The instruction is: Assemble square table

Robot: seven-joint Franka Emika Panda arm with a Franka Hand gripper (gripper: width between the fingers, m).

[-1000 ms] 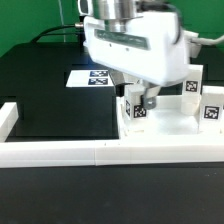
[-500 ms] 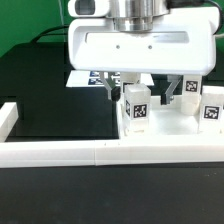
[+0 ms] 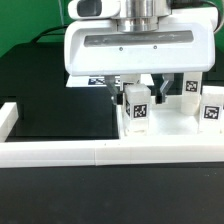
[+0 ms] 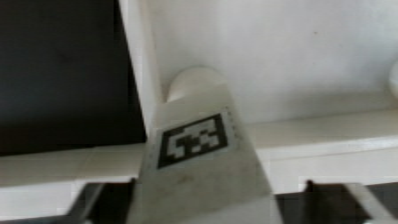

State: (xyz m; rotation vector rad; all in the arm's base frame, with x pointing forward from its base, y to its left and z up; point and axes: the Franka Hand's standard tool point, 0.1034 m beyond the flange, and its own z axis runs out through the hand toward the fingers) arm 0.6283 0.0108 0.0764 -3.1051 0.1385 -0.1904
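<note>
We take the long white border wall (image 3: 100, 152) across the front of the black table (image 3: 40, 95) as our landmark and read from the exterior view's left. Behind the wall's left half we see only bare black table, and farther back the marker board (image 3: 92, 80) peeks out from under the gripper body. Behind the wall's right half lies the square table top (image 3: 170, 128), touching or just behind the wall. On it, nearest the wall's middle, a tagged leg block (image 3: 136, 106) stands upright, its black-white tag facing us. The gripper (image 3: 137, 92) hangs directly over this leg, its fingers (image 3: 119, 88) reaching down on either side of the block's upper part. In the wrist view the leg (image 4: 199, 150) rises between the two fingertips (image 4: 111, 200), with slim gaps showing on both sides, so we read the fingers as parted around the leg and not clamped on it. Farther toward the exterior view's right, two more tagged leg blocks (image 3: 192, 86) (image 3: 211, 106) stand behind the wall's right end.
</note>
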